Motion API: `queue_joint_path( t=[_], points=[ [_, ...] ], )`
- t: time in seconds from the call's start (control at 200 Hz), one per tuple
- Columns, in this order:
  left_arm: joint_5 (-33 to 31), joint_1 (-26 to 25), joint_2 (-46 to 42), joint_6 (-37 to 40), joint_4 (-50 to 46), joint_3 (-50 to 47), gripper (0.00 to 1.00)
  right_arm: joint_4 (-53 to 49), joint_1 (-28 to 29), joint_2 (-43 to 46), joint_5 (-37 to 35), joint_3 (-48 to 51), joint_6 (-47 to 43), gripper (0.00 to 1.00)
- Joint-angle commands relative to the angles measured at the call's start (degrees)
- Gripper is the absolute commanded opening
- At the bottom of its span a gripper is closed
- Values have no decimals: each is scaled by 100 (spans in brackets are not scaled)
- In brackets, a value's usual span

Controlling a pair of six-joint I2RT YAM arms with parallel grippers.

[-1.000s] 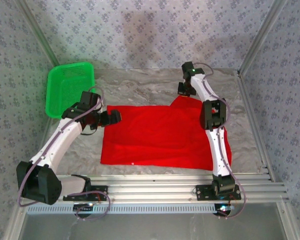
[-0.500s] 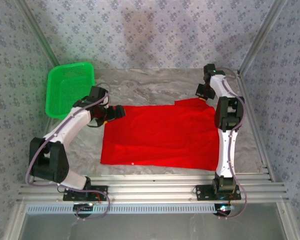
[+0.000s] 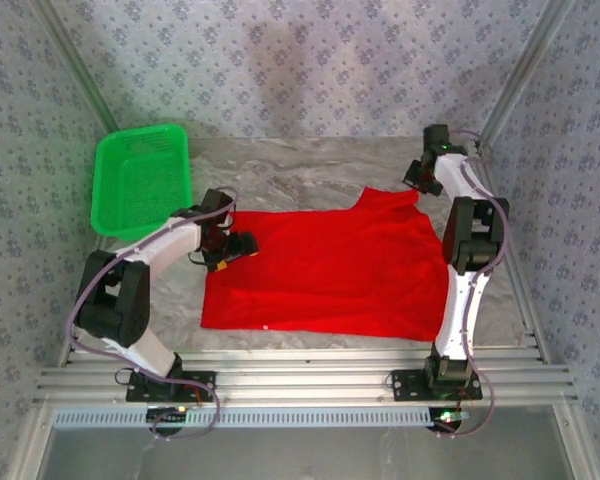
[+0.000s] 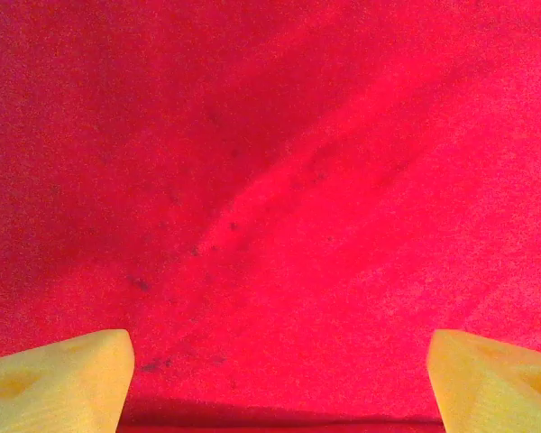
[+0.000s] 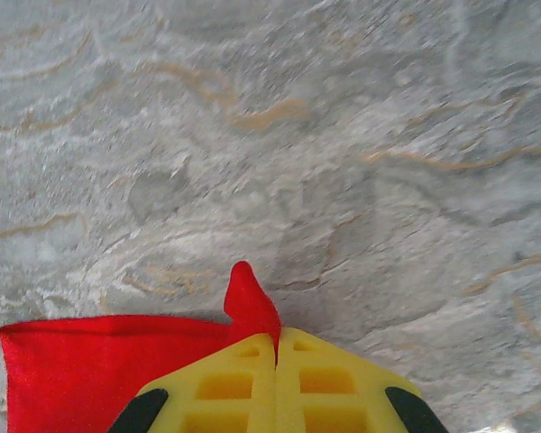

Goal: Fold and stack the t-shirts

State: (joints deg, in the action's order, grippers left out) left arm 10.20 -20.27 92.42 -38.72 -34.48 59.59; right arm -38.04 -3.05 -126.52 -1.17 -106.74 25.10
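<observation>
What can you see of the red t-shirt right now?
The t-shirt is bright red cloth, spread nearly flat on the marbled table, no print showing. A soft diagonal crease runs near its far left corner, under the open left gripper. The right gripper is shut on its far right corner, a small tip poking out.

Right claw [image 5: 277,341] was pinched tight on a corner of the red t-shirt [image 5: 81,361], grey marbled counter [image 5: 343,135] beneath.
</observation>
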Motion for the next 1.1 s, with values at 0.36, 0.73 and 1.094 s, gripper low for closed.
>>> queue_joint_path(
  t=[0.36, 0.73, 1.094],
  points=[
    [-833, 384, 1339, 707, -885, 2767, 91, 341, -102, 46, 244, -5, -13, 0],
    [-1552, 463, 2823, 1033, -1244, 4128, 80, 279, -83, 230, 398, 208, -163, 0],
    [-1855, 663, 3634, 1007, -1359, 5033, 71, 289, -80, 303, 517, 348, -182, 0]
  ],
)
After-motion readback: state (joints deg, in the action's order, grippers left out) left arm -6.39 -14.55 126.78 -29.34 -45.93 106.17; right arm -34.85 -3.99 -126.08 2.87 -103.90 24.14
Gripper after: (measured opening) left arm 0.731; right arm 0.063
